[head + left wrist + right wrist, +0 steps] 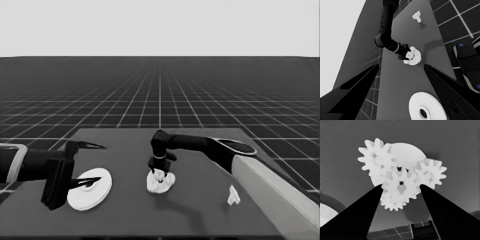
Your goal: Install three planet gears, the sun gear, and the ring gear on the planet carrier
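Right gripper [401,186] clenched on centre gear [400,185], meshing among gears on smaller round part [406,152], mid-table. Left gripper [92,164] released, parked left above larger round part [90,189].

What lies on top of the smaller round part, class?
Toothed gears cover the smaller round part, with the right tool around the middle one. A fourth gear shows underneath; the part's centre is hidden.
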You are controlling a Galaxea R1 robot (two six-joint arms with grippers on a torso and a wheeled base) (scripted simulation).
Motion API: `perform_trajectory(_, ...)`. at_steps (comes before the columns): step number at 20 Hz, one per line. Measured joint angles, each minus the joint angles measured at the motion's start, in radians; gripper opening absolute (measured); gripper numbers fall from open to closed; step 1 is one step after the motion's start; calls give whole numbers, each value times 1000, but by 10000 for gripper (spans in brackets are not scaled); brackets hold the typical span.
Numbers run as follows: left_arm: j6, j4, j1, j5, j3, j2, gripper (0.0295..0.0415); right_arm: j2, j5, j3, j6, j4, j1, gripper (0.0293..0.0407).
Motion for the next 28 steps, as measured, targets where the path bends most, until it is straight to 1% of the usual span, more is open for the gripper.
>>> perform_trajectory(28,0,0,0,0,0,0,385,-2,0,-1,293,0,-8,309)
